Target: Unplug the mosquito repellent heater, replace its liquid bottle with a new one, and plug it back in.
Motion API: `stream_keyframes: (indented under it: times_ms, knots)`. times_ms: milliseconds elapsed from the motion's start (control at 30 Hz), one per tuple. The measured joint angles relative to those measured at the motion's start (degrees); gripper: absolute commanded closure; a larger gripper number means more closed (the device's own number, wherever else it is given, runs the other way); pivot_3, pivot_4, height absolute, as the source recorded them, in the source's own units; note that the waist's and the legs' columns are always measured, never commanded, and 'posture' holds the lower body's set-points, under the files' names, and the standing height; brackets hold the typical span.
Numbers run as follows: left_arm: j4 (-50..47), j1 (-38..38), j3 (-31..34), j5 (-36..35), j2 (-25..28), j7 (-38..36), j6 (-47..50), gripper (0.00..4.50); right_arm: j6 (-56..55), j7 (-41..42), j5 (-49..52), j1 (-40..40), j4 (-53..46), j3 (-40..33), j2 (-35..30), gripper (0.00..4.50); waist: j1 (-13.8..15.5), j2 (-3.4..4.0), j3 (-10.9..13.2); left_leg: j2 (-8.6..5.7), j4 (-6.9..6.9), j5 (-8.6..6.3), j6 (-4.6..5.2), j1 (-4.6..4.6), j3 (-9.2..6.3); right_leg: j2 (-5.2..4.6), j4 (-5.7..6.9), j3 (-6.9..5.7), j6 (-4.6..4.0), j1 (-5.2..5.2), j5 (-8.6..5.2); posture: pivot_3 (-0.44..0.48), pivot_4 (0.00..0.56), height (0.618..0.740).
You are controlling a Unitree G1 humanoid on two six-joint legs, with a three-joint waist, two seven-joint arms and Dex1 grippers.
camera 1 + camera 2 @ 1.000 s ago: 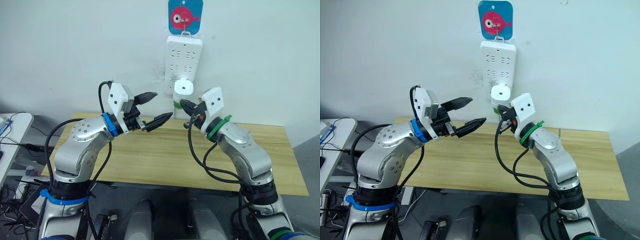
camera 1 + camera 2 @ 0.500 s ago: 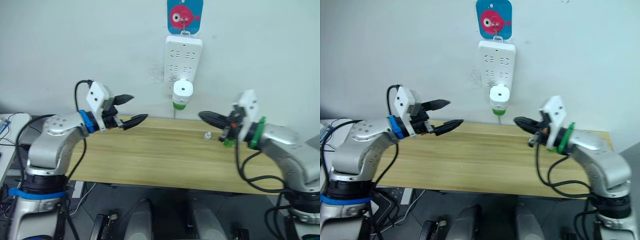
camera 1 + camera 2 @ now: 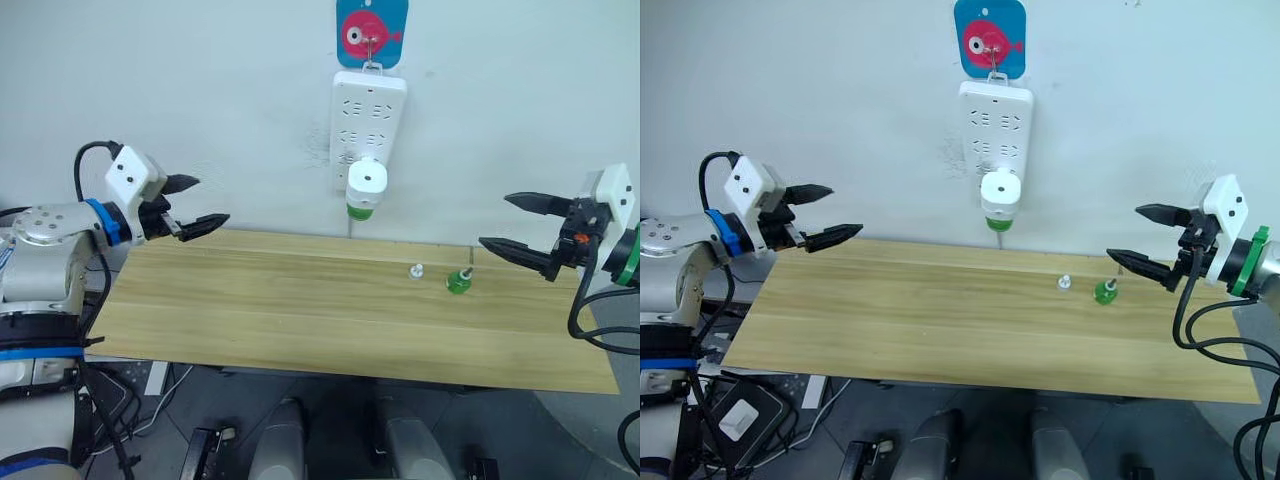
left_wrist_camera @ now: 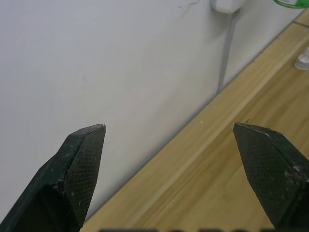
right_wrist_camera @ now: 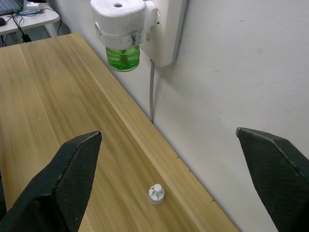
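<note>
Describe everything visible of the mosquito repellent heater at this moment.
The mosquito repellent heater is a small white plastic unit with a rounded top and round dimple, plugged into the lowest part of the white power strip on the wall. A green liquid bottle hangs beneath it, above the wooden table. Neither pincer touches it.

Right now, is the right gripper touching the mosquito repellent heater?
Apart. In the left eye view, the right gripper hangs open over the table's right end, far from the mosquito repellent heater plugged in on the wall.

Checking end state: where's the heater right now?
The mosquito repellent heater is plugged into the bottom of the wall power strip, above the table's far edge, midway between both grippers.
</note>
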Motion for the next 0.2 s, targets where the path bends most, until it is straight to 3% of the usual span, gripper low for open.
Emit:
stream_keyframes:
  times_ms: [200]
  knots:
    - [2.45, -0.38, -0.01, 1.26, -0.10, -0.63, -1.83, 0.00, 0.60, -0.05, 0.84, 0.17, 0.03, -0.07, -0.15, 0.03, -0.13, 0.00, 0.00, 0.01, 0.02, 0.00, -0.01, 0.00, -0.02, 0.00, 0.03, -0.02, -0.01, 0.00, 0.01, 0.073, 0.187, 0.740]
